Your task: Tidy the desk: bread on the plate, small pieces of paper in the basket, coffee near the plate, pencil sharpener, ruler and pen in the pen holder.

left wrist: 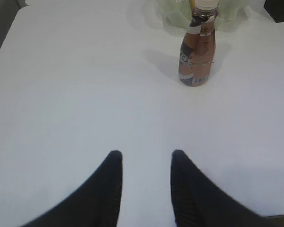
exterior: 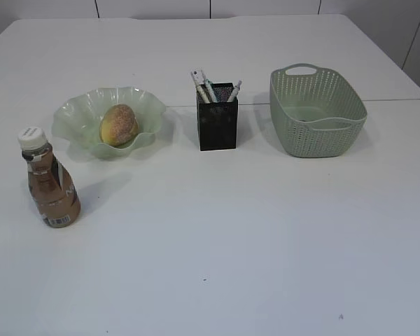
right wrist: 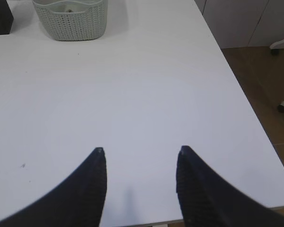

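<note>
A round bread roll [exterior: 119,124] lies on the wavy pale green plate [exterior: 74,112]. A brown coffee bottle [exterior: 49,179] with a white cap stands in front of the plate's left side; it also shows in the left wrist view [left wrist: 197,45]. A black mesh pen holder [exterior: 218,117] holds pens [exterior: 204,87]. A pale green basket [exterior: 315,110] stands to its right and shows in the right wrist view [right wrist: 71,18]. My left gripper [left wrist: 144,156] is open and empty over bare table. My right gripper [right wrist: 140,152] is open and empty near the table's front right edge. Neither arm shows in the exterior view.
The white table [exterior: 231,238] ends at its right edge in the right wrist view [right wrist: 246,99], with brown floor and a chair base [right wrist: 283,45] beyond. A seam between two tabletops [exterior: 399,101] runs behind the basket.
</note>
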### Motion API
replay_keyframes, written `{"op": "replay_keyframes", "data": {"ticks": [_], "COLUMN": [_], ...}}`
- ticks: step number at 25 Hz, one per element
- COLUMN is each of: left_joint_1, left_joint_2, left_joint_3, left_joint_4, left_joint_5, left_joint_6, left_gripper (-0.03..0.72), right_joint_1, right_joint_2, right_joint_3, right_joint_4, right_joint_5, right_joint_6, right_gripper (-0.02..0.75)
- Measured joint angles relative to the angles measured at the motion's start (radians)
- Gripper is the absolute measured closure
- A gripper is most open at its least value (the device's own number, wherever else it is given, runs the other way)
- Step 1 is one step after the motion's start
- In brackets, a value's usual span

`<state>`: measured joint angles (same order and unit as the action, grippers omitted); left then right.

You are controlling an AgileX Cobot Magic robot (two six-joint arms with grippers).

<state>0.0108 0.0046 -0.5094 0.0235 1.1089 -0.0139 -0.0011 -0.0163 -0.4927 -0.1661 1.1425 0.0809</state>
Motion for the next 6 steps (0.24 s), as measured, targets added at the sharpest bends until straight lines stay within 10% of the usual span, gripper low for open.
{"op": "replay_keyframes", "data": {"ticks": [6], "left_joint_1": [0.0], "left_joint_2": [0.0], "left_joint_3": [0.0], "left_joint_4": [0.0], "left_joint_5": [0.0], "left_joint_6": [0.0], "left_gripper": [0.449], "right_joint_1": [0.0], "right_joint_2": [0.0], "right_joint_3": [0.0], "right_joint_4": [0.0], "right_joint_5": [0.0], "right_joint_6": [0.0], "right_gripper": [0.351]}}
